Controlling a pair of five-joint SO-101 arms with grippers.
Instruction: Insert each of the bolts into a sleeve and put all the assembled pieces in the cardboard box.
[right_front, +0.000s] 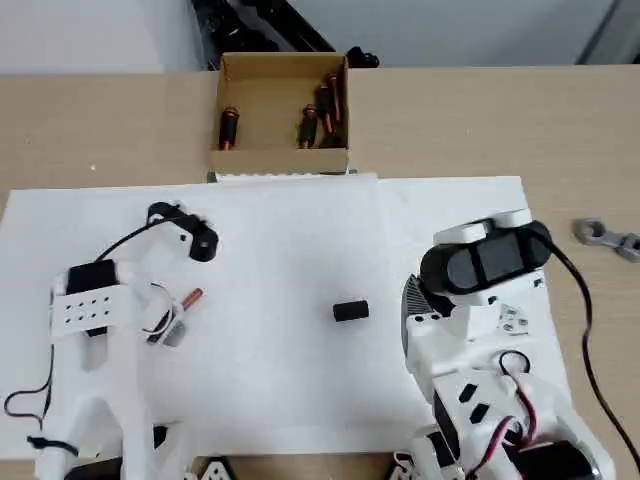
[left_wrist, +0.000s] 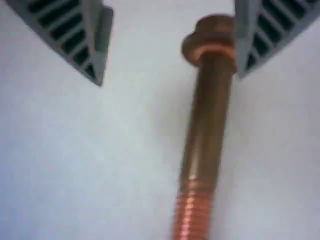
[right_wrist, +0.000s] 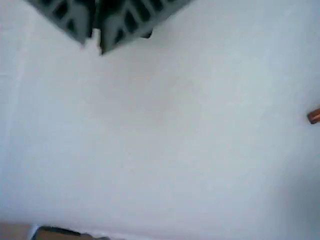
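A copper bolt lies on the white sheet between the fingers of my open left gripper, its head close to one fingertip. From above, the bolt pokes out beside the left gripper at the left of the sheet. A black sleeve lies alone mid-sheet. The cardboard box stands at the back centre with several assembled pieces inside. My right gripper is shut with nothing in it, above bare sheet. A copper tip shows at that view's edge.
The white sheet covers most of the wooden table. A small metal part lies on the bare wood at the far right. The right arm's body is folded over the sheet's right side.
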